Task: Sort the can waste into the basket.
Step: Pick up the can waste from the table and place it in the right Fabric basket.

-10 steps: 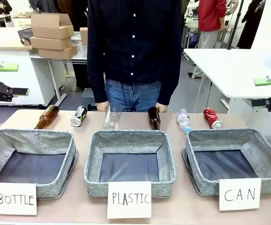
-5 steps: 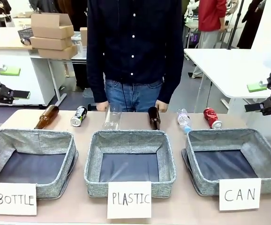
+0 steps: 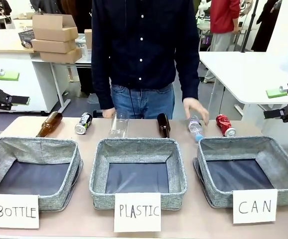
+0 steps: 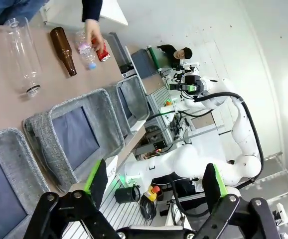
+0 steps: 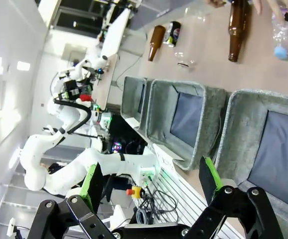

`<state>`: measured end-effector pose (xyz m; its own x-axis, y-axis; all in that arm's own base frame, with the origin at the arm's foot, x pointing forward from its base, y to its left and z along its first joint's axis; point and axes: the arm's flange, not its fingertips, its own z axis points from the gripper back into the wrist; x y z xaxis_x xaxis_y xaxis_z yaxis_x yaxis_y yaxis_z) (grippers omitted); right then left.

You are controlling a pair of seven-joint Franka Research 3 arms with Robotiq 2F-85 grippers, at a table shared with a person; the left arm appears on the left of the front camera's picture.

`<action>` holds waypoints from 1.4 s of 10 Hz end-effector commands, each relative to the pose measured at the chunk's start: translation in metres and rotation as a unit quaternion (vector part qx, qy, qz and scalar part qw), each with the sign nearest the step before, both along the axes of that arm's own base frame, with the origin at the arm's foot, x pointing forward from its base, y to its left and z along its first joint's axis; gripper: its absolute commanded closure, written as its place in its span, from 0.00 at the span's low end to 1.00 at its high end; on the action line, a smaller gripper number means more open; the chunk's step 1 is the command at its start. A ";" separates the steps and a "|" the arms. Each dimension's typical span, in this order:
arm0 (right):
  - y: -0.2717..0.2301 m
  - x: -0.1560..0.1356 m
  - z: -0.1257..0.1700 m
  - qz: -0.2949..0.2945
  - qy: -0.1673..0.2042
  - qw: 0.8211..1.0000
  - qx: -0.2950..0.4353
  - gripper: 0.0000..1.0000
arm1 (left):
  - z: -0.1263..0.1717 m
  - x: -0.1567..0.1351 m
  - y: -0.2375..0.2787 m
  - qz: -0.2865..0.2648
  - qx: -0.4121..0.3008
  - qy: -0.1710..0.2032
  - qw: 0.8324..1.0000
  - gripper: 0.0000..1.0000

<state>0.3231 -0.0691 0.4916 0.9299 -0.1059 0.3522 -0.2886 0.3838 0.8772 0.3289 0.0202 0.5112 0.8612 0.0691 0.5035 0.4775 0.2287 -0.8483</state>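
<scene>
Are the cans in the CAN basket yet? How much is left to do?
Nothing is done: the CAN basket holds no can. In hand: nothing; the left gripper and right gripper are open, and a person's hand is near the red can. Left: the red can and the black-and-silver can, both lying on the table, must go in.

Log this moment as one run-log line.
left gripper: open, raised | right gripper: open, raised | red can, black-and-silver can: lying outside CAN basket | person's hand: near red can
</scene>
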 end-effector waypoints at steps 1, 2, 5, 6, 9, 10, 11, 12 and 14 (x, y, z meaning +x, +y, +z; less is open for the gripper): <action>0.002 0.005 0.001 0.004 -0.018 1.000 0.011 0.00 | 0.002 0.003 -0.001 -0.005 -0.010 -0.014 1.000 0.00; 0.002 0.005 0.001 0.004 -0.018 1.000 0.011 0.00 | 0.002 0.003 -0.001 -0.005 -0.010 -0.014 1.000 0.00; 0.002 0.005 0.001 0.004 -0.018 1.000 0.011 0.00 | 0.000 0.000 0.000 -0.001 0.002 0.000 1.000 0.00; 0.002 0.005 0.001 0.004 -0.018 1.000 0.011 0.00 | 0.042 -0.014 0.009 -0.037 0.078 -0.068 0.994 0.00; 0.002 0.005 0.001 0.004 -0.018 1.000 0.011 0.00 | 0.026 0.033 -0.026 -0.073 0.479 -0.045 0.874 0.00; 0.002 0.005 0.001 0.004 -0.018 1.000 0.011 0.00 | 0.009 0.047 -0.044 -0.131 0.518 -0.020 0.845 0.00; 0.002 0.005 0.001 0.004 -0.018 1.000 0.011 0.00 | -0.002 0.060 -0.060 -0.150 0.531 -0.015 0.834 0.00; 0.002 0.005 0.001 0.004 -0.018 1.000 0.011 0.00 | -0.007 0.074 -0.076 -0.132 0.526 -0.039 0.839 0.00; 0.002 0.005 0.001 0.004 -0.018 1.000 0.011 0.00 | 0.051 0.072 -0.073 -0.018 0.245 -0.081 0.966 0.00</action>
<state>0.3240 -0.0673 0.4912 0.9300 -0.1039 0.3526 -0.2909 0.3786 0.8787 0.4123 -0.0717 0.5180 0.7560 -0.5092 0.4113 0.6395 0.7084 -0.2985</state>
